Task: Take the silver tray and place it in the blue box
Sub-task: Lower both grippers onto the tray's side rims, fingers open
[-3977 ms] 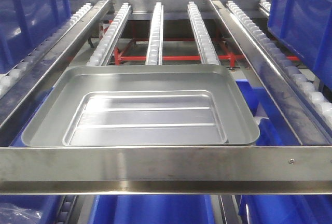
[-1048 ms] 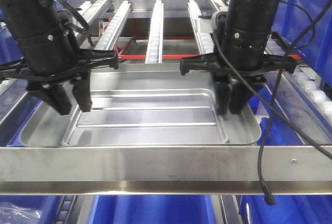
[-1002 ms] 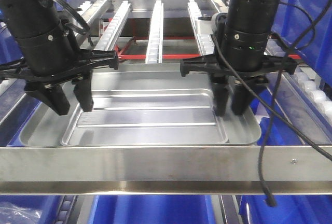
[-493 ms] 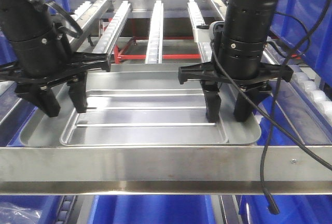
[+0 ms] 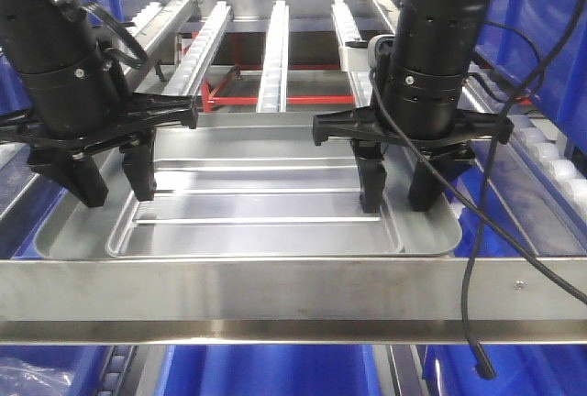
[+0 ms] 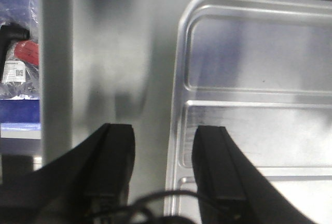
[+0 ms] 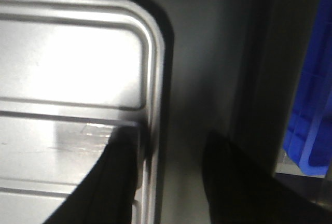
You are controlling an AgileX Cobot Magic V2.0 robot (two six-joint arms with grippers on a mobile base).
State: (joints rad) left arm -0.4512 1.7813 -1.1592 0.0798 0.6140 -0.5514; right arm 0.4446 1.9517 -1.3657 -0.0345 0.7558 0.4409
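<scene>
Left gripper sits at 9 o'clock on the silver tray. We see its fingers spread, straddling the step of the recess; we cannot tell if they touch. The tray lies flat on the roller tracks, just behind the steel rail at 6 o'clock. Right gripper is at the tray's 3 o'clock, likewise spread across the step there, gripping nothing.

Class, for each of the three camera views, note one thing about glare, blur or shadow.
Front-facing view: sharp, with a bright sheen along the steel rail bar. Left wrist view: soft overall, the left gripper dark and blurred. Right wrist view: strong glare on the silver tray, deep shadow beside its rim.
</scene>
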